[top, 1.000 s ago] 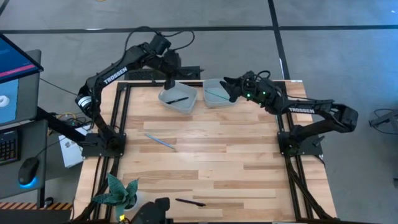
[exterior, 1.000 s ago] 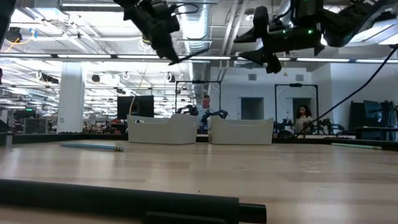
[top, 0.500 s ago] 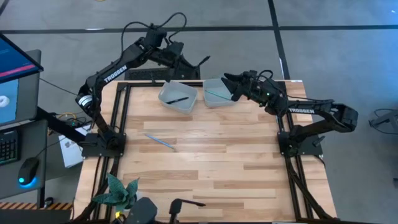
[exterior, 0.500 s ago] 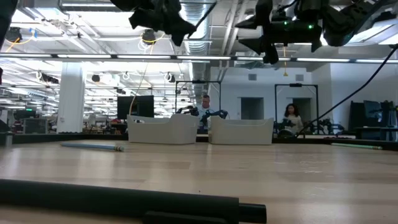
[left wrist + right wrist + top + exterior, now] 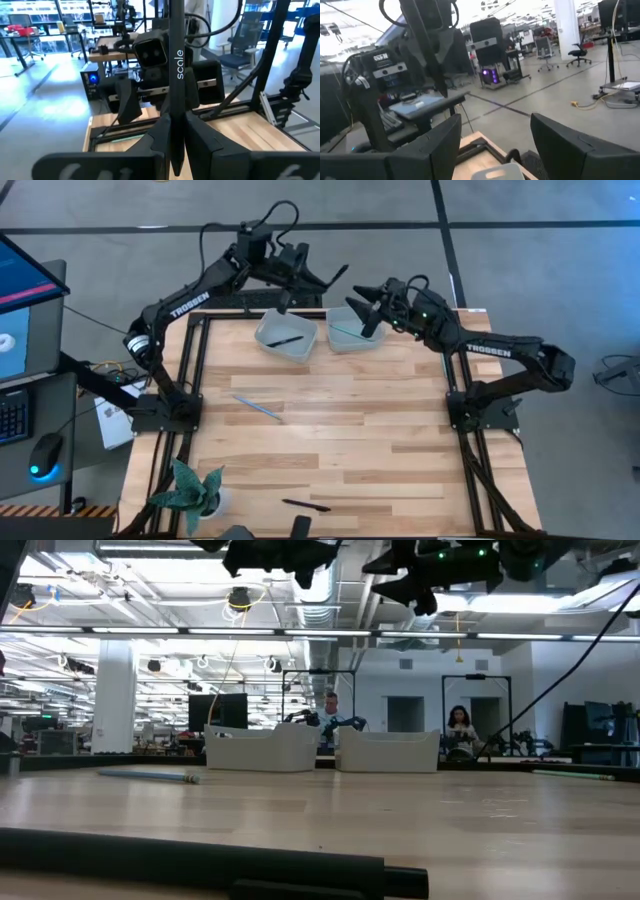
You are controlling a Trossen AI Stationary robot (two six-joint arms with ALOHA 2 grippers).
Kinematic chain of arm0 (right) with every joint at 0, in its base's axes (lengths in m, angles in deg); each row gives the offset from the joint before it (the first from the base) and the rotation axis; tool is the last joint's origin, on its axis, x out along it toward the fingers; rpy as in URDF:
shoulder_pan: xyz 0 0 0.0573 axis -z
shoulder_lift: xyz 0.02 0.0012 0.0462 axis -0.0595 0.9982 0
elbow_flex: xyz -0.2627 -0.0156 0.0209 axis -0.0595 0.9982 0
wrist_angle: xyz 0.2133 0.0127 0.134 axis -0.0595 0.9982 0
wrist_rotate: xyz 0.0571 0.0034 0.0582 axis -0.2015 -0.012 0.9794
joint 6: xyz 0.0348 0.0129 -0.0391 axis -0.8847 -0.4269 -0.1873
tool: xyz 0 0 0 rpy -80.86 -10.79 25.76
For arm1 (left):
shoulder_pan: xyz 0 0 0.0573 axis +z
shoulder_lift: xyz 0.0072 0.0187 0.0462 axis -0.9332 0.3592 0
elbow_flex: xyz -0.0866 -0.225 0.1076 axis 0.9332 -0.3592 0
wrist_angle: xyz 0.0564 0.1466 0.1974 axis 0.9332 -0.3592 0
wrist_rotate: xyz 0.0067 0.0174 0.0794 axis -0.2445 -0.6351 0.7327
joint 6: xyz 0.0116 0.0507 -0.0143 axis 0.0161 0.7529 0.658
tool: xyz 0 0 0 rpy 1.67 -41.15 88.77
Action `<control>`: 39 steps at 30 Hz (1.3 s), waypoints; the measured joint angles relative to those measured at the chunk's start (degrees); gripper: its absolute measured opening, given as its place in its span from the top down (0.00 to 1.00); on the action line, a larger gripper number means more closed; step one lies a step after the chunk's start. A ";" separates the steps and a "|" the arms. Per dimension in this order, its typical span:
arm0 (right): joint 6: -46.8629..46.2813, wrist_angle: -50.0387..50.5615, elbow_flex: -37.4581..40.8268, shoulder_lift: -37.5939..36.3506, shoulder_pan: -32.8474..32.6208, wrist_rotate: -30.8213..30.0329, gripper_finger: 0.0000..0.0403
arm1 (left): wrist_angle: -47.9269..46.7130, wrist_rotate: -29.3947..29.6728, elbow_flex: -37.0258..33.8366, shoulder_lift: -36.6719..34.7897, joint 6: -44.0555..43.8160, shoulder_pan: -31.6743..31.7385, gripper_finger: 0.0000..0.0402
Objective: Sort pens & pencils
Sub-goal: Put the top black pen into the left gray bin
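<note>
A black writing stick point(image 5: 173, 75) printed with the word "scale" stands clamped between the closed fingers of the left gripper point(image 5: 313, 277), which is raised above the far edge of the table point(image 5: 330, 440), near the upper middle of the high view; the stick's free end pokes out toward the right gripper point(image 5: 362, 307). In the left wrist view the stick runs up the centre of the frame, pinched from both sides.

Another black stick point(image 5: 287, 339) lies in the left grey bin point(image 5: 286, 335) at the top of the table, and a teal stick point(image 5: 347, 332) lies in the right grey bin point(image 5: 352, 330) just beside it. A second teal stick point(image 5: 257, 407) rests on the bare wood left of centre, well apart from the bins. A third black stick point(image 5: 305, 504) lies near the bottom edge; it fills the foreground of the low view.

The right gripper hangs above the right bin with its fingers spread and nothing between them.
</note>
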 joint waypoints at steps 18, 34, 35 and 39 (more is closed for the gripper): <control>1.92 0.02 -5.13 -0.02 -3.96 0.20 0.35 | -0.01 5.88 0.00 0.00 0.06 -0.62 0.93; 4.91 -3.22 -5.22 -0.02 -4.48 -0.28 0.35 | 0.16 5.84 0.00 0.00 1.20 -2.61 0.93; 4.92 -3.42 -5.22 -0.02 -4.48 -0.28 0.35 | 0.60 5.86 0.00 0.00 1.20 -2.94 0.93; 4.90 -3.94 -5.22 -0.02 -4.48 -0.37 0.35 | 1.32 7.46 0.00 0.00 2.20 -4.56 0.93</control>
